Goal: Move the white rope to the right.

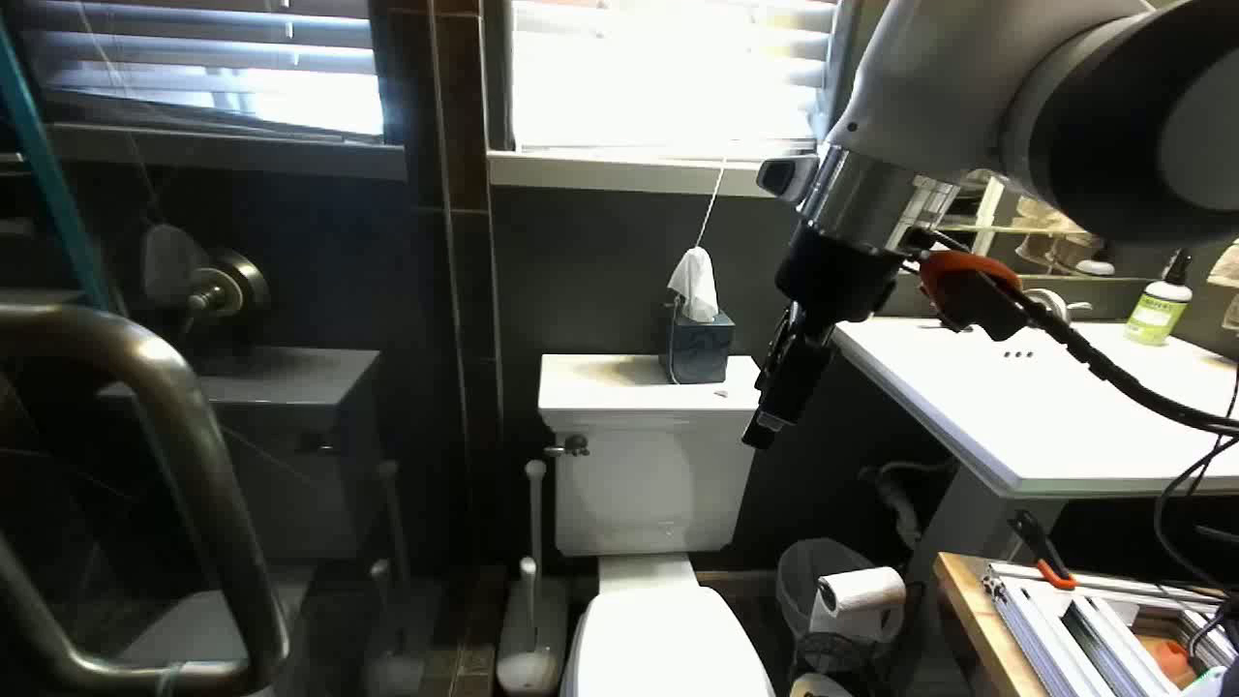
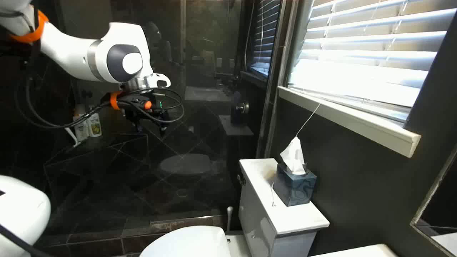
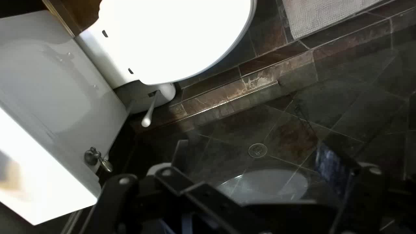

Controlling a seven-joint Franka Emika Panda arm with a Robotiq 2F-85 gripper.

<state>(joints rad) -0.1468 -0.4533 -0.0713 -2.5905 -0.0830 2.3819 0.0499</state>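
Note:
The white rope [image 1: 713,201] is a thin cord. It runs from the windowsill down to the tissue on the tissue box [image 1: 699,350], and a lower part hangs beside the box. In an exterior view the rope [image 2: 307,119] slants down to the tissue, and its loose end lies on the tank lid by the box [image 2: 295,189]. My gripper [image 1: 762,433] is apart from the rope, and it also shows in an exterior view [image 2: 150,130]. In the wrist view the gripper [image 3: 252,152] has its fingers wide apart with nothing between them. The rope is out of the wrist view.
The toilet tank [image 1: 663,484] stands under the windowsill [image 1: 619,172]. A sink [image 1: 1026,426] is beside it. A shower glass handle [image 1: 208,465] is in the foreground. The wrist view shows the toilet lid [image 3: 175,35], a brush handle [image 3: 149,113] and the flush lever [image 3: 105,165].

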